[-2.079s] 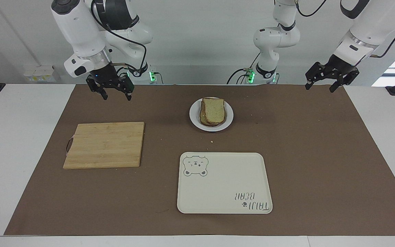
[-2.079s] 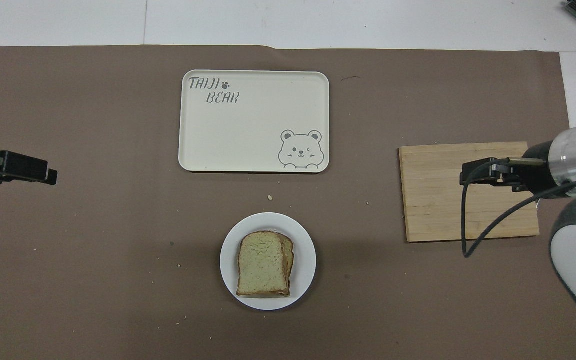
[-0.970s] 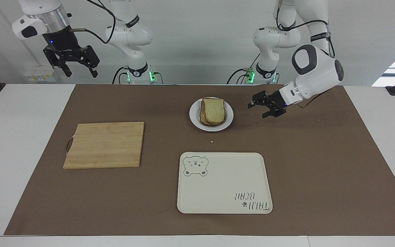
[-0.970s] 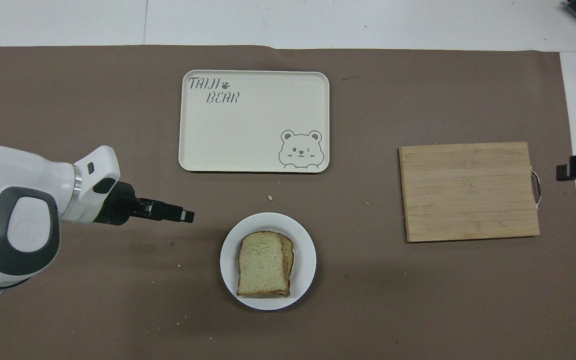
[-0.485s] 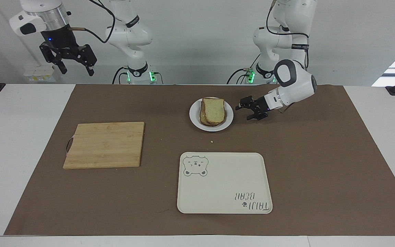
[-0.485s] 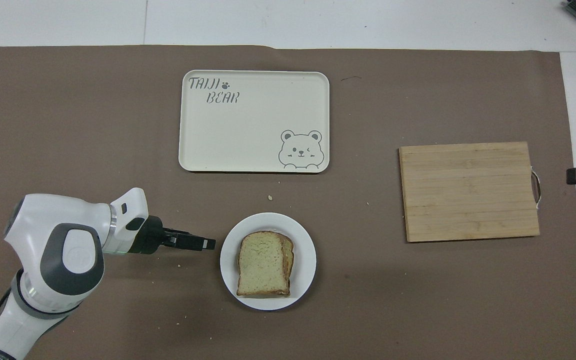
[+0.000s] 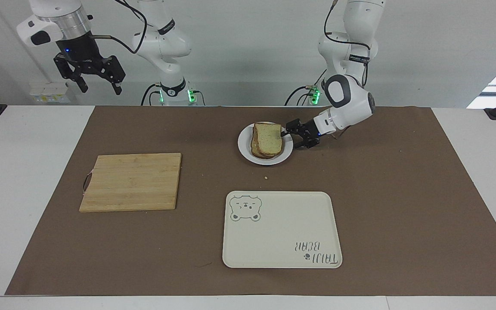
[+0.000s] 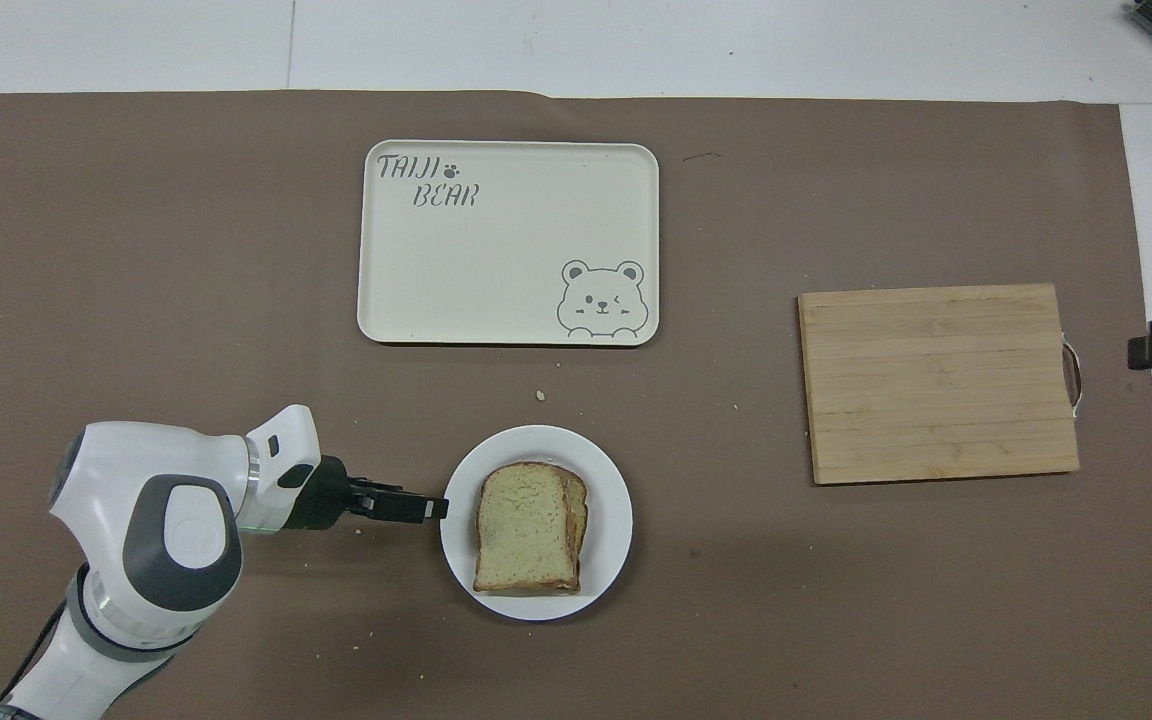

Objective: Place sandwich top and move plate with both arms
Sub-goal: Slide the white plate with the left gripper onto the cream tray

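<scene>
Reaching plate (image 7: 288, 148) rim: left gripper (image 7: 292, 138) open | right gripper (image 7: 98, 84) raised, open

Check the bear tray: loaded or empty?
Empty. The bear tray shows only its printed bear and lettering; the plate with the sandwich sits on the mat, nearer the robots.

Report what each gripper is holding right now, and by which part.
Nothing is held. The left gripper sits at the plate's rim, jaws open around it, not yet clamped. The right gripper hangs open and empty in the air.
</scene>
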